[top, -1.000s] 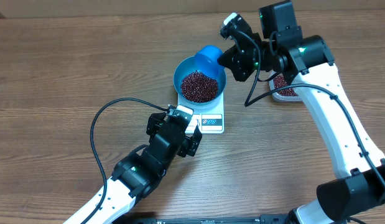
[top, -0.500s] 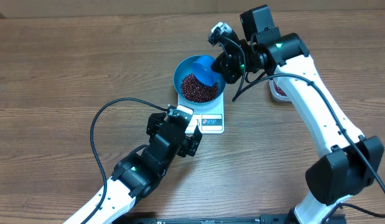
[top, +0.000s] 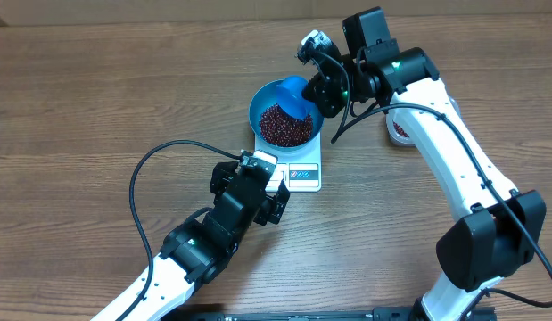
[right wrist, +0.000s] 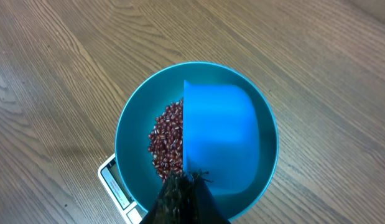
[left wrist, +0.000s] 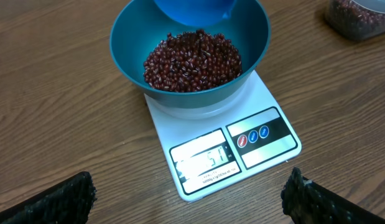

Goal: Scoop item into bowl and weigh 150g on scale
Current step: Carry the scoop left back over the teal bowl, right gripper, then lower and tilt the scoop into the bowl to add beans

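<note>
Working on a wooden table (top: 79, 89). Reaching in from 3 o'clock with the right gripper (right wrist: 183, 182), jaws pinched fully together on the handle of the blue scoop (right wrist: 220, 134). Waiting at 7 o'clock of the scale (left wrist: 273, 109) with the left gripper (top: 265, 176), jaws spread wide, holding nothing. Resting on the scale's 12 o'clock half, the bowl (left wrist: 125, 43). Well apart at 3 o'clock of it, a clear tub (top: 399, 129) with more stock inside. Scoop tilted over the bowl's 1 o'clock side. Heaped in the bowl's bottom, the beans (left wrist: 192, 59). On the display (left wrist: 201, 163), only trailing digits legible through glare. Judging from this: several scoops' worth already delivered; cannot tell whether the target weight is met; left to do, reading the display clearly, then topping up or trimming.
</note>
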